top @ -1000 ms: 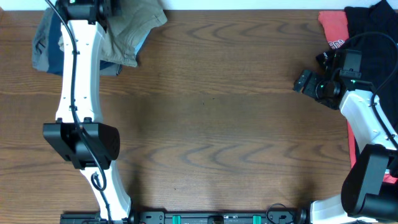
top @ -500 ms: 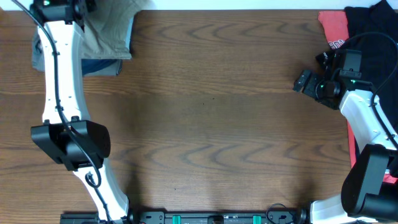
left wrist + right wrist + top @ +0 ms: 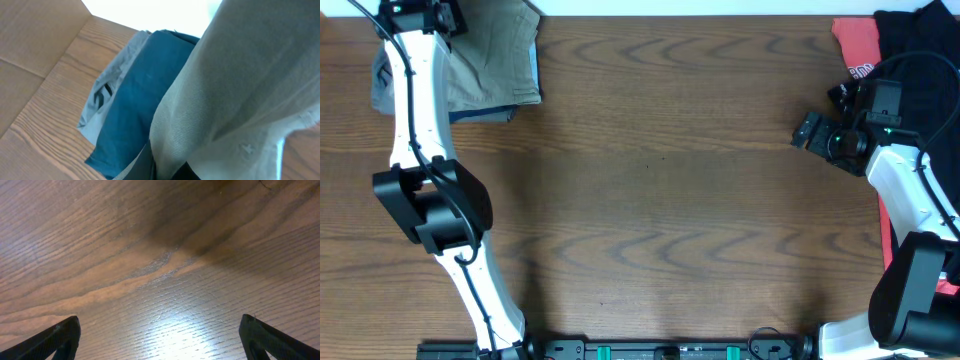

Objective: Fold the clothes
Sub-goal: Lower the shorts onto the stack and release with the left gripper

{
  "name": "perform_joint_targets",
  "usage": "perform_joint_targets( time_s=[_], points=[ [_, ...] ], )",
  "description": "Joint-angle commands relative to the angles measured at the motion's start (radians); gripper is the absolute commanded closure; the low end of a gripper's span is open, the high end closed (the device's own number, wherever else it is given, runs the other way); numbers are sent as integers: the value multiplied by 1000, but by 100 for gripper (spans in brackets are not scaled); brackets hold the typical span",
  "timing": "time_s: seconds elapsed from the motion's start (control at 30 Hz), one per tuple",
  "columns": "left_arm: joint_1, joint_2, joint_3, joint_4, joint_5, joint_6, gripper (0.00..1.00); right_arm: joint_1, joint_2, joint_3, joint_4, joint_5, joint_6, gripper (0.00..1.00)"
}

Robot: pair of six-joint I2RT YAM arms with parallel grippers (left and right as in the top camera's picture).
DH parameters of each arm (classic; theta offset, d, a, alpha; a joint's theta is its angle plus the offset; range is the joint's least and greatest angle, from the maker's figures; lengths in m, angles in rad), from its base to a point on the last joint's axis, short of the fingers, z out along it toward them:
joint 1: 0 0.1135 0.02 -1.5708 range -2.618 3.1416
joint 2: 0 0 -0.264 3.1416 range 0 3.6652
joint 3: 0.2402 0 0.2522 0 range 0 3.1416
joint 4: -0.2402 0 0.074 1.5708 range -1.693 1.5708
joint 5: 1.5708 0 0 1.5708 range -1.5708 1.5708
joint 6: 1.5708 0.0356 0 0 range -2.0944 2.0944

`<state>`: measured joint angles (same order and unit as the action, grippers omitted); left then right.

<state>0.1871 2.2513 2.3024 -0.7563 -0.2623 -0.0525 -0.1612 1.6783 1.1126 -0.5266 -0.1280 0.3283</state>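
Observation:
The pale khaki shorts (image 3: 498, 62) hang and lie at the table's far left corner, over a navy-blue folded garment (image 3: 480, 109). My left gripper (image 3: 448, 18) is shut on the shorts' fabric near the far edge. In the left wrist view the khaki cloth (image 3: 240, 100) fills the right side and is pinched between the fingers (image 3: 167, 167), with the blue garment (image 3: 135, 100) beneath. My right gripper (image 3: 812, 132) is open and empty above bare wood at the right; its fingertips (image 3: 160, 335) show wide apart.
A grey garment (image 3: 384, 80) lies under the blue one at the far left. A red printed shirt (image 3: 855, 48) and a black shirt (image 3: 920, 50) lie at the far right corner. The wooden table (image 3: 660, 200) spans the middle.
My left gripper carried the shorts leftward along the far edge, then shifted slightly; the shorts now drape flatter over the blue garment. The right arm has not moved.

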Motion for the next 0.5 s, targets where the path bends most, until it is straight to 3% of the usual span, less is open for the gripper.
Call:
perform_joint_targets(
  time_s=[0.0,0.1,0.23,0.47],
  points=[
    [15,22,14,34,-19,-12,94,-4,0,21,0,-4,-11,1],
    [19,47,14,65,-19,-12,92,-4,0,21,0,-3,-11,1],
    [21,74,14,75,-19,-12,55,-4,0,21,0,-3,-11,1],
    [26,79,14,75,-20,-12,53,-4,0,21,0,-3,-11,1]
  ],
)
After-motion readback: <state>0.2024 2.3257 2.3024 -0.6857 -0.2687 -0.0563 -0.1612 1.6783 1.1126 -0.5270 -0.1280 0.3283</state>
